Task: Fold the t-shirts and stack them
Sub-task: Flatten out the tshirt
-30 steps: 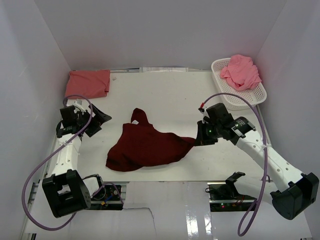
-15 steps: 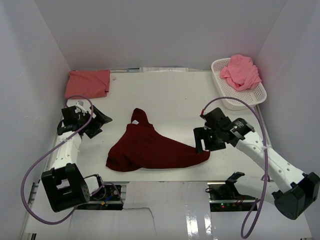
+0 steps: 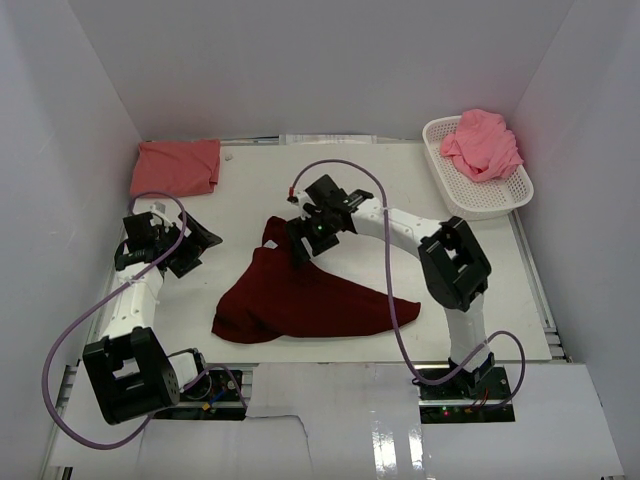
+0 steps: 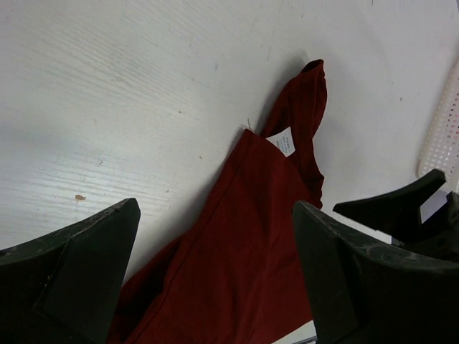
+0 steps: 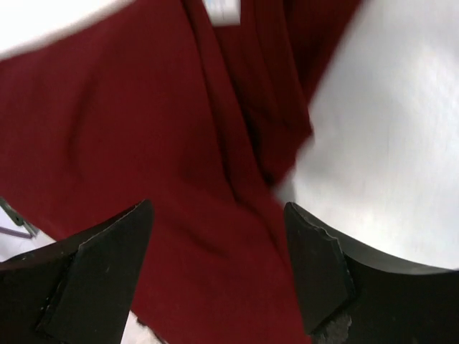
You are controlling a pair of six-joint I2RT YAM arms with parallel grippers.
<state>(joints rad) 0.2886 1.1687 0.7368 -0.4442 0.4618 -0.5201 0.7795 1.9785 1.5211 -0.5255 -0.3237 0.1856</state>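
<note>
Seeing a maroon t-shirt (image 3: 300,300) crumpled mid-table, salmon t-shirt (image 3: 177,167) folded in the far-left corner, pink t-shirt (image 3: 482,143) heaped in the basket (image 3: 500,198). Also spotting the right gripper (image 3: 303,248) spread wide over the maroon collar end, left gripper (image 3: 203,245) gaping too, off its left side.

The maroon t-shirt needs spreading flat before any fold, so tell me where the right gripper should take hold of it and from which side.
Grip the narrow collar end of the maroon t-shirt, near the white label. The cloth is bunched into raised folds there, which gives the fingers an edge, while the rest lies wide and flat. Come down from above on its right side, where the right gripper hovers open.
</note>
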